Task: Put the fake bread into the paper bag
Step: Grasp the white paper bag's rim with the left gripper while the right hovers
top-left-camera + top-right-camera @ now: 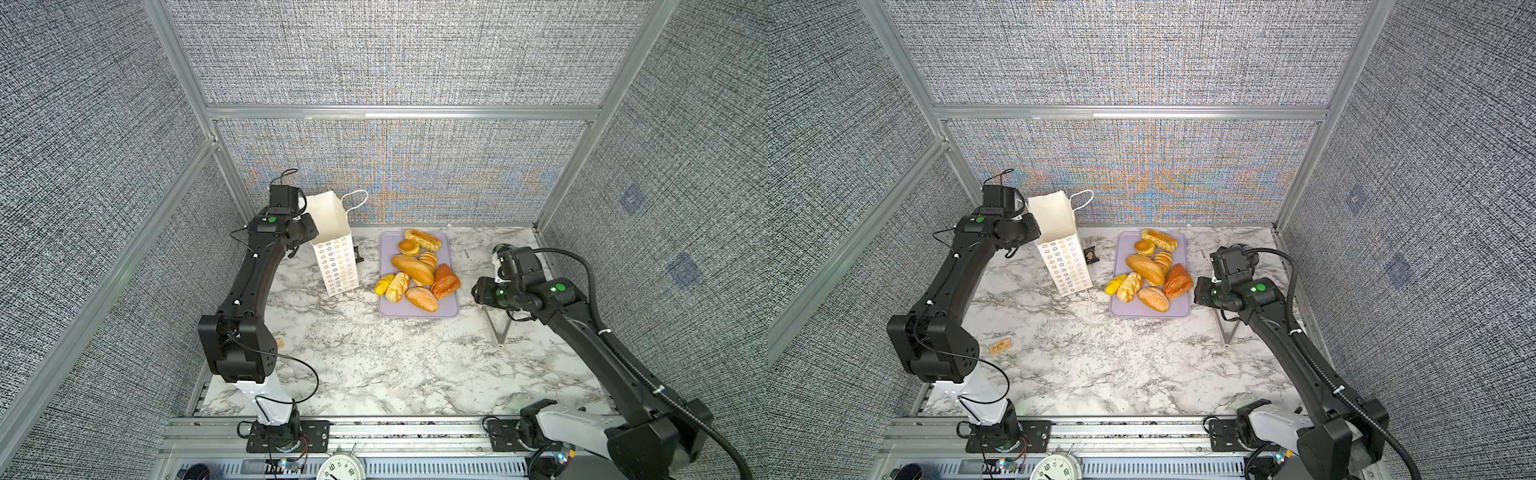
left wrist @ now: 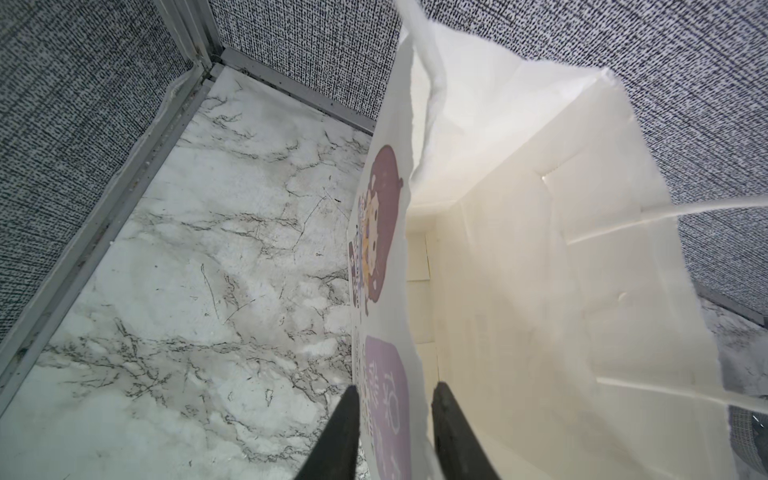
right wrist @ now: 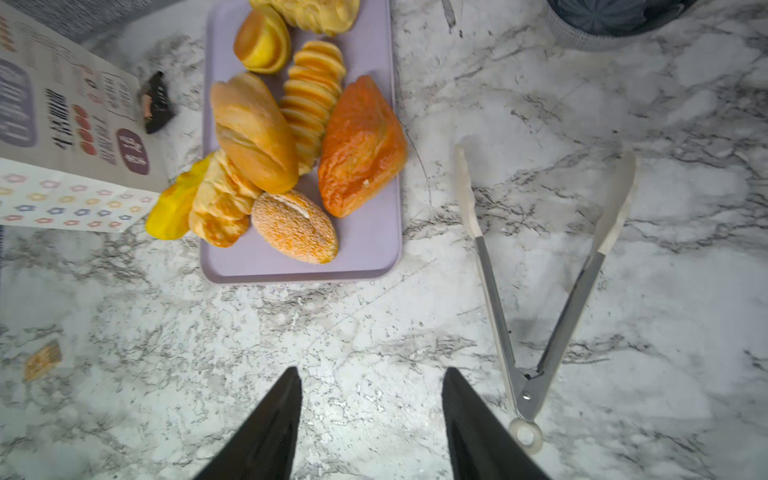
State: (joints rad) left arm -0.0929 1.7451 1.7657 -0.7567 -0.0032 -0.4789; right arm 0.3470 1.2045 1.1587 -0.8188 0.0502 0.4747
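Both apart: left claw (image 2: 395,384) straddles the paper bag (image 1: 336,266) rim, right claw (image 3: 372,370) hangs empty near the fake bread (image 1: 411,268)

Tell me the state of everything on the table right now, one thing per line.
paper bag: upright, mouth open, nothing visible inside.
fake bread: piled on the tray, none bagged.
tongs: lying spread open, untouched.
left gripper: open, fingers straddling the bag's wall.
right gripper: open, holding nothing.
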